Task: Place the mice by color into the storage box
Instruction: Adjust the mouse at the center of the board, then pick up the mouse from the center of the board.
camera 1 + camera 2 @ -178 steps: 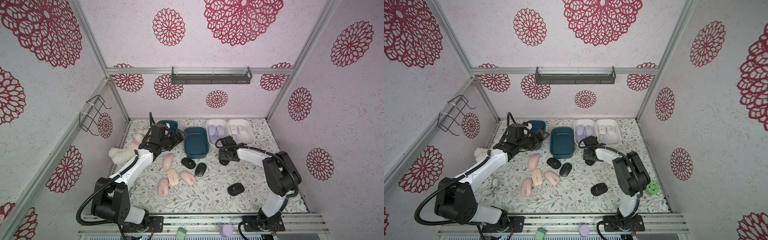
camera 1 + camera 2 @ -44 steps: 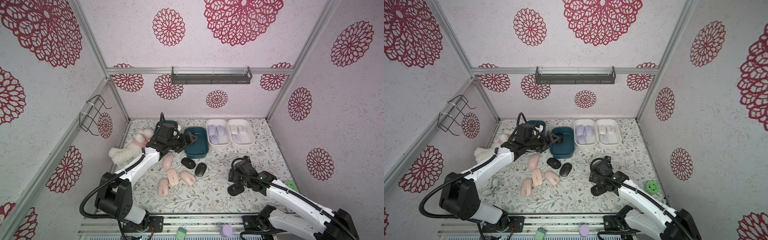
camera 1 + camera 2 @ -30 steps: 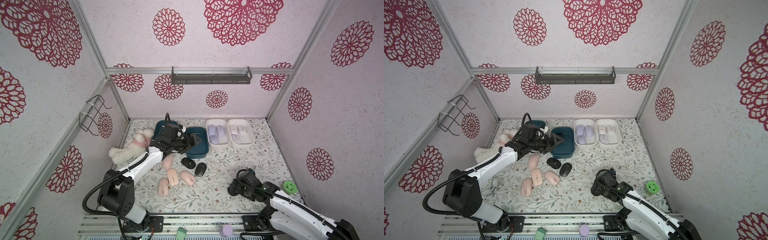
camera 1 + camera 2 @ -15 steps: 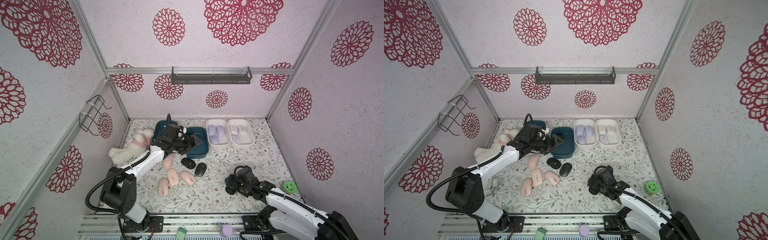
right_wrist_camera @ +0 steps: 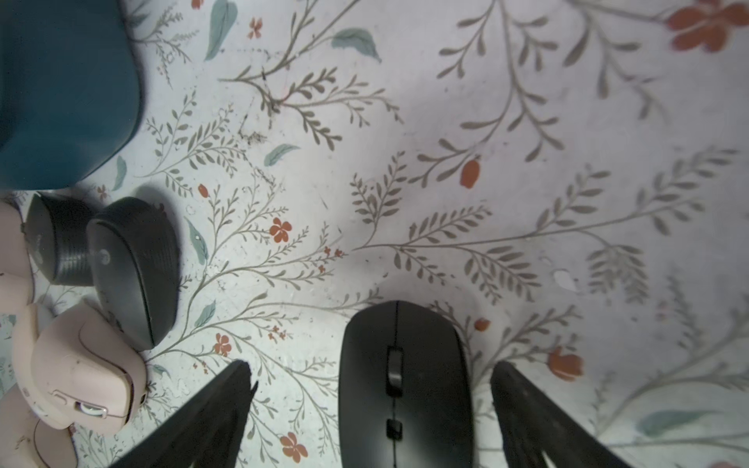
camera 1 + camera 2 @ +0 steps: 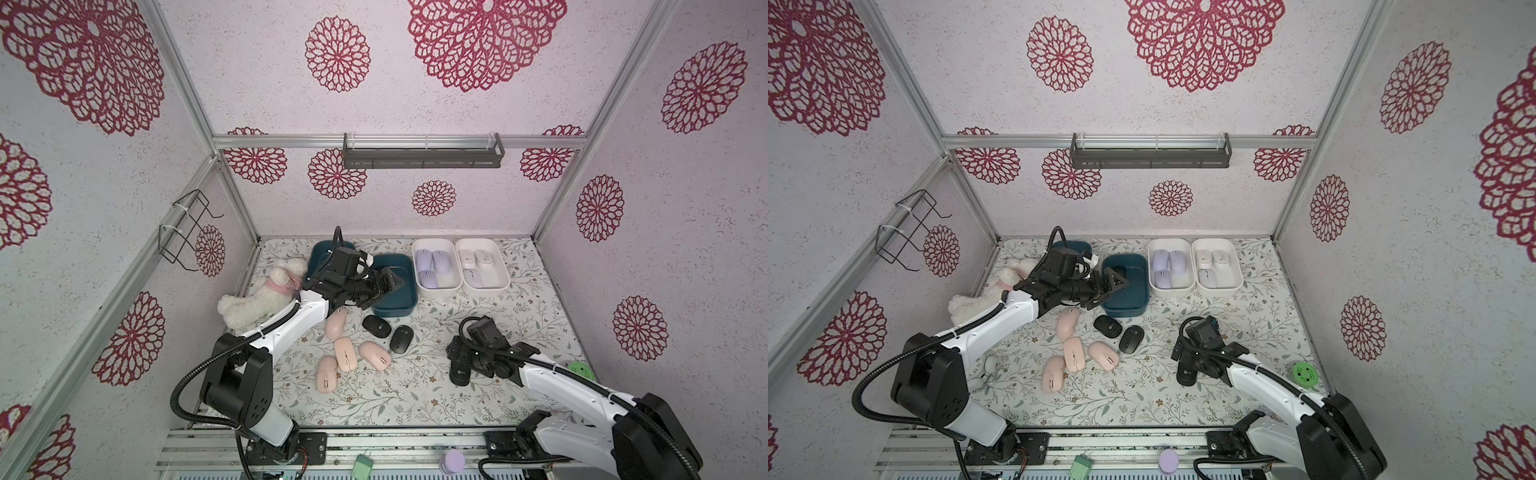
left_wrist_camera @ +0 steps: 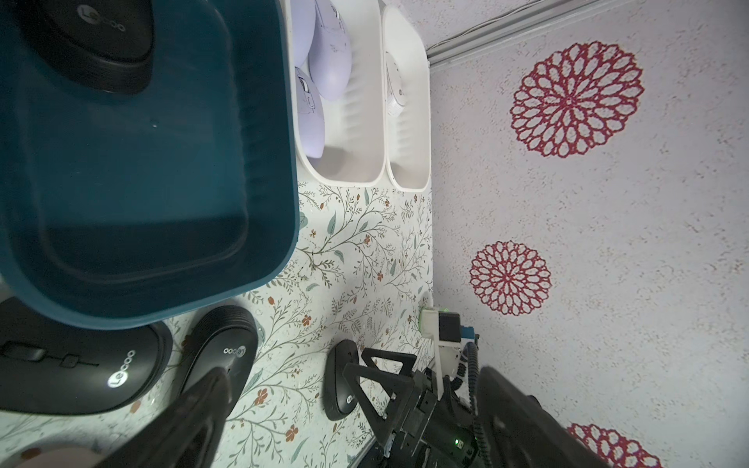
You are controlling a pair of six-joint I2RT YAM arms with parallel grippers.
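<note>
My right gripper (image 6: 458, 368) (image 5: 371, 366) stands open low over the table at the front right, with one black mouse (image 5: 405, 385) (image 6: 1185, 377) lying between its fingers, not gripped. My left gripper (image 6: 388, 282) (image 7: 352, 372) hangs open and empty over a teal storage box (image 6: 395, 309) (image 7: 275, 162) that holds a black mouse (image 7: 93, 44). Two more black mice (image 6: 376, 325) (image 6: 401, 338) and several pink mice (image 6: 345, 353) lie in front of that box. Lavender mice (image 6: 432, 266) fill one white box (image 6: 440, 291); white mice (image 6: 478, 262) fill its neighbour (image 6: 486, 288).
A second teal box (image 6: 322, 253) sits behind my left arm. A white plush toy (image 6: 257, 299) lies at the back left. A green round thing (image 6: 582, 369) sits by the right wall. A dark shelf (image 6: 422, 156) hangs on the back wall.
My right arm swung from the back boxes down to the black mouse at the front right and edged over it. My left gripper moved right to above the middle teal box.
</note>
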